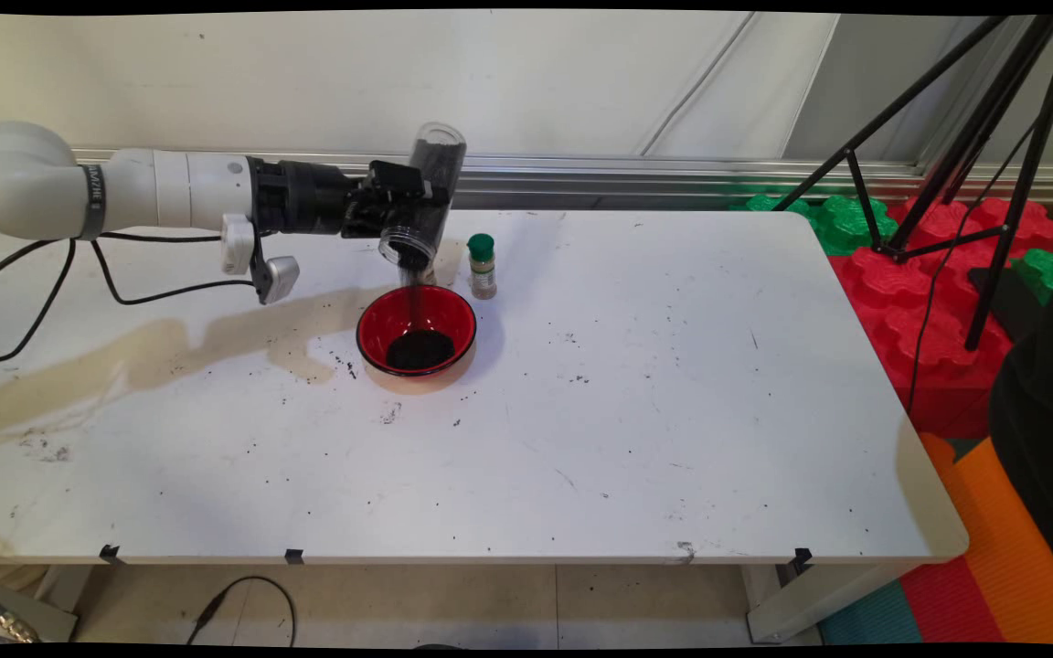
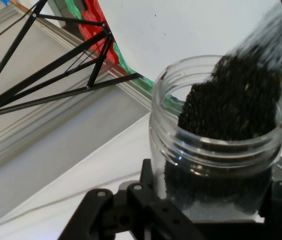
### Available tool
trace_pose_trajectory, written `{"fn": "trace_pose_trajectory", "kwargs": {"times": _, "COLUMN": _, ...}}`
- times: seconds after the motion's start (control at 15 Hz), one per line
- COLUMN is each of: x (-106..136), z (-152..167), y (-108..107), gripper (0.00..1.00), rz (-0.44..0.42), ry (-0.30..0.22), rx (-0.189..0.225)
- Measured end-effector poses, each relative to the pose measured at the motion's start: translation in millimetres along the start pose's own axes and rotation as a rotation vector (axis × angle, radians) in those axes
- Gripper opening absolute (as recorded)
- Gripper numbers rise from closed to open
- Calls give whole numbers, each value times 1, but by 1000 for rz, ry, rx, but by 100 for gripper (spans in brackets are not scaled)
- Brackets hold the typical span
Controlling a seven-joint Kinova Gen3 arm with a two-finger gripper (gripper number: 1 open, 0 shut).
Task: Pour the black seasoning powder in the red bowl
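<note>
Fingers (image 1: 398, 208) clamp a tipped clear jar (image 1: 426, 192), dark grains streaming into the red bowl (image 1: 417, 331).

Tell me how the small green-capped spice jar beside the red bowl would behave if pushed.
The spice jar stands upright, tall and narrow, so a push near its green cap would probably tip it. Its round body would likely roll once down, perhaps toward the red bowl. It looks small and probably light, so a low push might slide it across the table.

The gripper's (image 2: 216, 210) fingertips were hidden behind the jar (image 2: 218, 145) it held. Grains (image 2: 271, 35) falling past it were a blur. The label on the little bottle (image 1: 482, 266) beside it was too small to read.
</note>
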Motion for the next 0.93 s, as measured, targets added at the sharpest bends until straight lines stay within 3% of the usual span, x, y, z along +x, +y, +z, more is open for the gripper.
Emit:
{"fn": "trace_pose_trajectory", "kwargs": {"times": 0.53, "x": -2, "z": -2, "y": 0, "gripper": 0, "rz": -106, "ry": -7, "rx": -6}}
{"fn": "trace_pose_trajectory", "kwargs": {"times": 0.93, "x": -6, "z": -7, "y": -3, "gripper": 0, "rz": -245, "ry": -18, "rx": -3}}
